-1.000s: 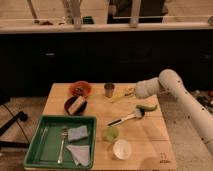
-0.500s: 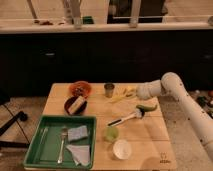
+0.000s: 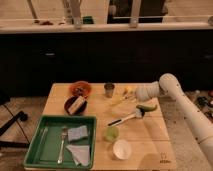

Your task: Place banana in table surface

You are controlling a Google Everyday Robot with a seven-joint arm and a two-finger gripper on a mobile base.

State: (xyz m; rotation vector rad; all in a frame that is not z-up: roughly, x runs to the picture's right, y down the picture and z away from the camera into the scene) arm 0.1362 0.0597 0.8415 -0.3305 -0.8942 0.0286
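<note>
The banana (image 3: pixel 119 101) is a slim pale-yellow piece lying low over the table surface (image 3: pixel 150 132), just right of the small metal cup (image 3: pixel 109 90). My gripper (image 3: pixel 130 93) reaches in from the right on the white arm (image 3: pixel 167 85) and is at the banana's far right end. I cannot tell whether the banana rests on the wood or whether the gripper still touches it.
A green curved piece (image 3: pixel 146 107) and a black-and-white-handled utensil (image 3: pixel 125 119) lie below the gripper. A green cup (image 3: pixel 111 133) and a white cup (image 3: pixel 121 149) stand near the front. An orange bowl (image 3: pixel 80 88) and a dark bowl (image 3: pixel 75 105) are at the left. The green tray (image 3: pixel 35 150) holds cutlery and cloths.
The arm's elbow and wrist have sunk a little toward the table. The gripper stays by the banana near the metal cup.
</note>
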